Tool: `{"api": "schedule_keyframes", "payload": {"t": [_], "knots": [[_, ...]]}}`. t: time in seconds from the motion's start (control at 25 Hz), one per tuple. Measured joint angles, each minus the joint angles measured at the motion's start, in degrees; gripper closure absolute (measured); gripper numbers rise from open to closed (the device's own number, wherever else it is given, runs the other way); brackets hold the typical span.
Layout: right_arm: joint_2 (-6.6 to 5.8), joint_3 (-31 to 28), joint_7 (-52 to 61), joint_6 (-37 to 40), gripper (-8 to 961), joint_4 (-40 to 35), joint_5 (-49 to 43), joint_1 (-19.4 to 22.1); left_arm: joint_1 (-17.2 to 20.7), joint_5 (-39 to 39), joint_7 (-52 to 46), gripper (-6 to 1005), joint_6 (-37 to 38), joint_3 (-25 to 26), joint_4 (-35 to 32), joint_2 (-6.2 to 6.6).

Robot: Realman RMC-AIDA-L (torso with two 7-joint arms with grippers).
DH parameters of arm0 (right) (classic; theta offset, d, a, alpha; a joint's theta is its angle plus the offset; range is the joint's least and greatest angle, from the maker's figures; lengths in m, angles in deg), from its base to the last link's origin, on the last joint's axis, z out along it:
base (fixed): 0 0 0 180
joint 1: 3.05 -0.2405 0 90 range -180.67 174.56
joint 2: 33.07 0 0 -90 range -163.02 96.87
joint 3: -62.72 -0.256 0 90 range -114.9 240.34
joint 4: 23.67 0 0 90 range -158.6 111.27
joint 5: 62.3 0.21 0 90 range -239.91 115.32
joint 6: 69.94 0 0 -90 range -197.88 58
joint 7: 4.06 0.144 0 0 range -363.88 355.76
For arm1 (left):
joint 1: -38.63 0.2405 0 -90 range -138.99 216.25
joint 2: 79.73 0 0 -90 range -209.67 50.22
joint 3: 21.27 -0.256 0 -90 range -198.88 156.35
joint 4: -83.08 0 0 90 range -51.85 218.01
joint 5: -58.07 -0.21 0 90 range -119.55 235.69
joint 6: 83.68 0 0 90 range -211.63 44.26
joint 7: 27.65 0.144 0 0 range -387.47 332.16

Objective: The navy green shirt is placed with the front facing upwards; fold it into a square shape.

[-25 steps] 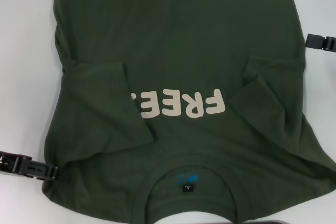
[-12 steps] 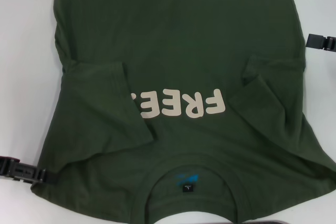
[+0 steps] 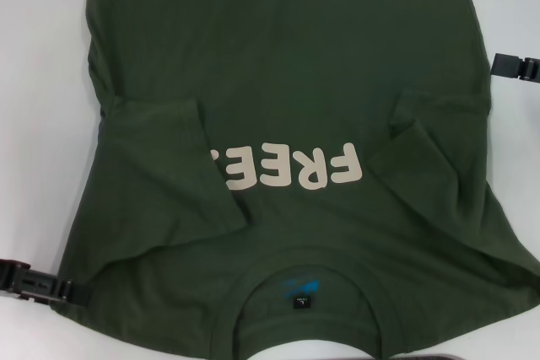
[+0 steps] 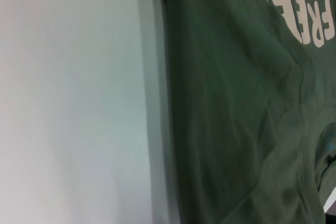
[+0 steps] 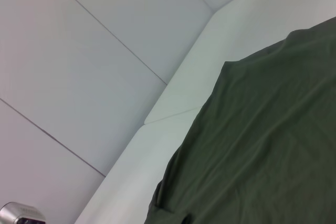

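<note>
On the white table (image 3: pixel 34 124), the navy green shirt (image 3: pixel 287 65) is spread front up, collar nearest the robot.

Both short sleeves are folded inward over the chest, and cream "FREE" lettering (image 3: pixel 291 168) is read upside down (its end hidden by a sleeve); a small black neck label (image 3: pixel 301 301) is seen. The left gripper (image 3: pixel 63 290) meets the shirt's edge, the right gripper (image 3: pixel 513 67) sits beside it; both are open.
</note>
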Motion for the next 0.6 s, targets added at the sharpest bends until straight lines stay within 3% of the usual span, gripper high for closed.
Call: {"api": "schedule_keyframes", "payload": {"t": [0.44, 0.6], "knots": [[0.00, 0.13, -0.02, 0.00, 256, 0.05, 0.73, 0.18, 0.07, -0.01, -0.65, 162, -1.17, -0.06, -0.08, -0.12], [0.00, 0.12, -0.04, 0.00, 278, -0.07, 0.74, 0.19, 0.11, -0.02, -0.64, 297, -1.24, -0.10, -0.34, -0.04]]}}
